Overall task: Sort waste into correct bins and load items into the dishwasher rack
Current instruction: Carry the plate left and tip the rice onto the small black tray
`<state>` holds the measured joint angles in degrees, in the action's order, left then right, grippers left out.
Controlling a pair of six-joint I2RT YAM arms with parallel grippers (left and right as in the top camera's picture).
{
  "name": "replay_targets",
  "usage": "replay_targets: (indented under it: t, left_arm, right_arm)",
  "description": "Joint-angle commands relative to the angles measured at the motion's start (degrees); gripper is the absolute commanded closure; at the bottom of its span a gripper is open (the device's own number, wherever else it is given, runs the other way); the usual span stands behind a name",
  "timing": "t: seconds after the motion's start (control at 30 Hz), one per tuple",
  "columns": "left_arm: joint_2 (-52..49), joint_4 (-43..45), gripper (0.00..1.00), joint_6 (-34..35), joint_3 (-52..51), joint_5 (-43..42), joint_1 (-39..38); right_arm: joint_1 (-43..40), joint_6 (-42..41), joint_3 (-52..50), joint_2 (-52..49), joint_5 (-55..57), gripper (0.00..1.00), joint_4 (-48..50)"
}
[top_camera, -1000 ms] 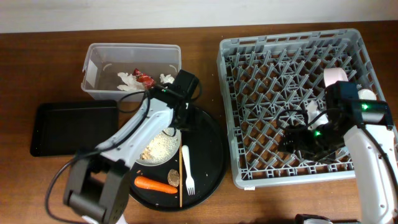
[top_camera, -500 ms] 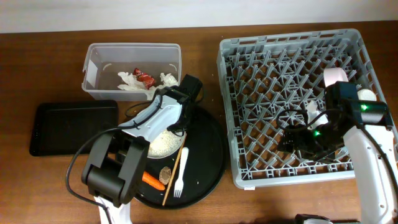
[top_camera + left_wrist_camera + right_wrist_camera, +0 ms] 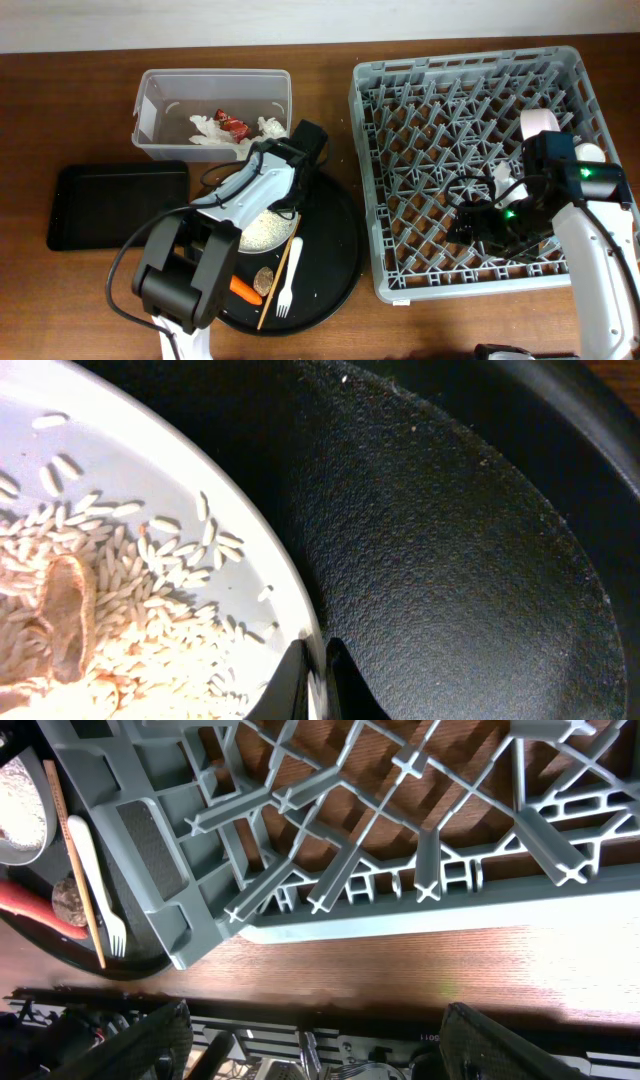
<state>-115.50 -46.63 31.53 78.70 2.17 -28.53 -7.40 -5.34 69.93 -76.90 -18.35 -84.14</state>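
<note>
Jaws of left gripper [image 3: 318,680]: clamped on the rim of the white plate [image 3: 150,470], on the round black tray [image 3: 450,580], food scraps [image 3: 130,630] aboard; likely a hold for tipping them out. Jaws of right gripper [image 3: 315,1030]: spread wide, empty, above the dishwasher rack [image 3: 330,870].

Smooth white plate [image 3: 140,455], pebbly matt black tray [image 3: 450,560] — grey plastic rack [image 3: 366,200], wood-grain table [image 3: 80,110]
</note>
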Motion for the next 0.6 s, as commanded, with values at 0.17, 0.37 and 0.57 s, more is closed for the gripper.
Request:
replay_targets:
  t: [0.17, 0.37, 0.57]
  left_arm:
    - [-2.12, -2.64, 0.99, -0.33, -1.07, 3.52, 0.20]
    - [-2.12, -9.90, 0.99, -0.39, 2.51, 7.34, 0.15]
    - [-2.01, -18.01, 0.99, -2.93, 9.99, 11.06, -0.09]
  right_arm:
    - [0.37, -0.02, -0.31, 1.03, -0.48, 0.17, -0.28]
    - [0.37, -0.02, -0.31, 1.01, -0.48, 0.17, -0.37]
    - [0.37, 0.00, -0.31, 1.03, -0.04, 0.17, -0.37]
